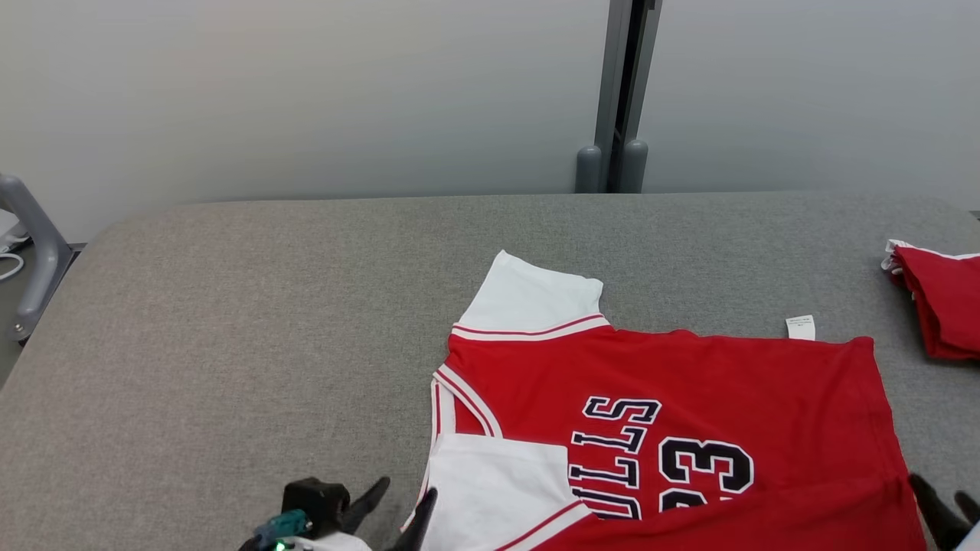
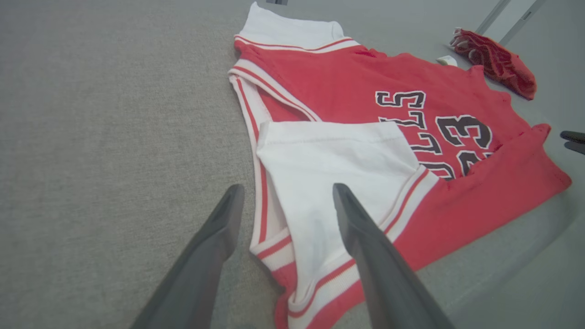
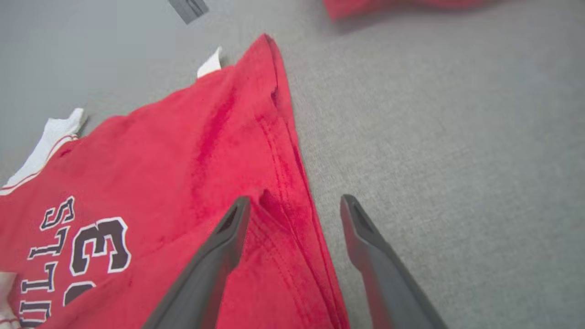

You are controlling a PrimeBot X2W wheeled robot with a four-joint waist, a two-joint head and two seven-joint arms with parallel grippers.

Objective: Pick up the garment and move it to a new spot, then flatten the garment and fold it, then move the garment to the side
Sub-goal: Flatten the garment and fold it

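The left claw (image 2: 288, 189) is seen with its fingers spread wide and nothing held. The folded white sleeve (image 2: 338, 155) of the red and white basketball jersey with dark lettering (image 1: 689, 383) lies just beneath and ahead of it on the grey fabric table (image 1: 230, 306). The right claw (image 3: 296, 201) is likewise spread and empty, with the jersey's red hem edge (image 3: 283, 151) between its fingers. Whether cloth is touched cannot be told. A folded red garment (image 1: 945, 306) lies well beyond the right claw.

bright even light, soft shadows, wrist-cam distortion
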